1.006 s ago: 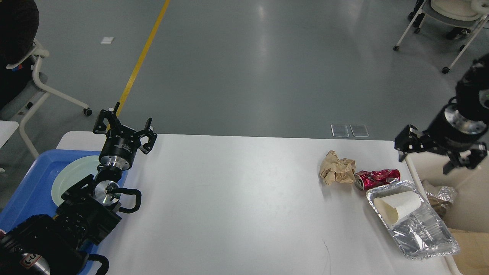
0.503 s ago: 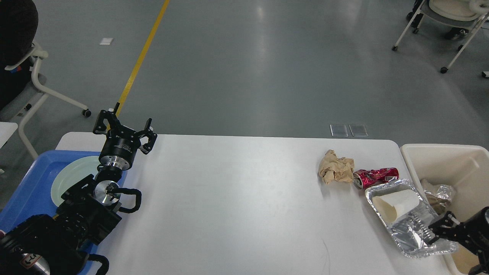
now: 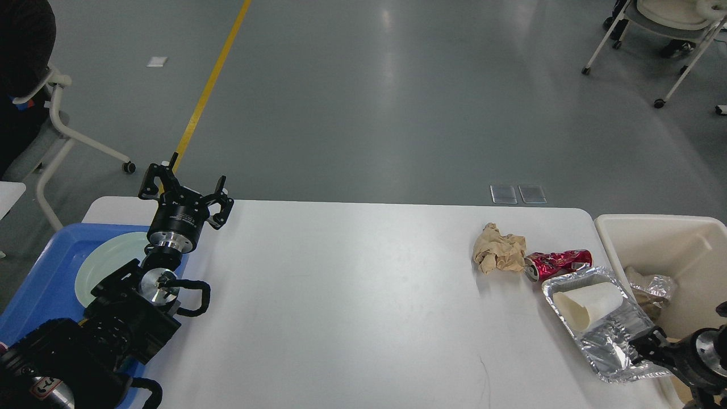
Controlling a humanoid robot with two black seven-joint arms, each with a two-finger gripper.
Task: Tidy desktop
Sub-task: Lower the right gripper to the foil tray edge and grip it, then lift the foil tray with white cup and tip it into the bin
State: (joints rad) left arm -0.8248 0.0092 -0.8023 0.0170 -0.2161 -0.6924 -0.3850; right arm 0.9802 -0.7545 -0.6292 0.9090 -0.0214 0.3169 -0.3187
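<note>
The white desktop (image 3: 352,295) carries a crumpled brown paper ball (image 3: 500,255) and a crushed red can (image 3: 559,264) at the right. Just in front of them lies a foil tray (image 3: 616,346) with a white paper cup (image 3: 590,304) on its side in it. My right gripper (image 3: 649,347) sits low at the tray's front right corner, dark and partly cut off by the frame edge. My left gripper (image 3: 186,190) stands open and empty above the desktop's far left corner.
A beige bin (image 3: 664,238) with foil and paper scraps stands off the right end of the desktop. A blue tray (image 3: 45,278) holding a pale green plate (image 3: 108,261) sits at the left, partly under my left arm. Wheeled chairs stand on the floor beyond.
My right arm has dropped from high above the bin to the foil tray's front right corner, then edged slightly lower. The left arm has not moved.
</note>
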